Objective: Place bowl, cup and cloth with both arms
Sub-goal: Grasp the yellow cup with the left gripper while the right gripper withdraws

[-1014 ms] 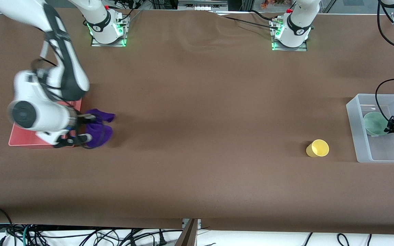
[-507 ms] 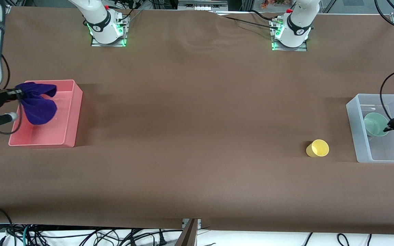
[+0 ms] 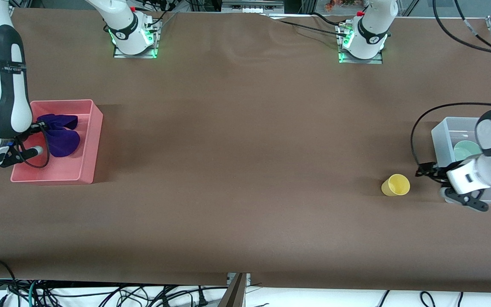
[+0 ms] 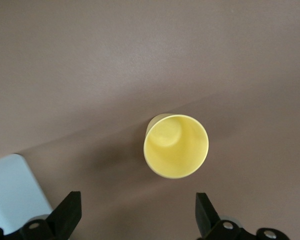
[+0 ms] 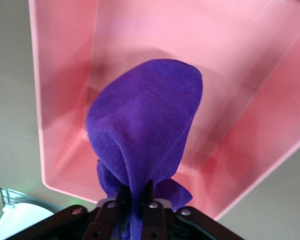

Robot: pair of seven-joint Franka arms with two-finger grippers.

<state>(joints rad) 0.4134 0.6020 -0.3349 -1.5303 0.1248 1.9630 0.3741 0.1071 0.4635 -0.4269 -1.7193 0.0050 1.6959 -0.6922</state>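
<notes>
Right gripper (image 5: 135, 200) clamps cloth (image 5: 145, 130) over pink bin (image 3: 88, 140); left gripper (image 4: 135, 220), apparently wide apart, above cup (image 4: 176, 146)

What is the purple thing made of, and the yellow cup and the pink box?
The cloth looks like soft, fuzzy fabric: it droops in folds from the right gripper. The cup seems smooth matte plastic, evenly colored. The pink bin looks like thin, opaque plastic.
</notes>
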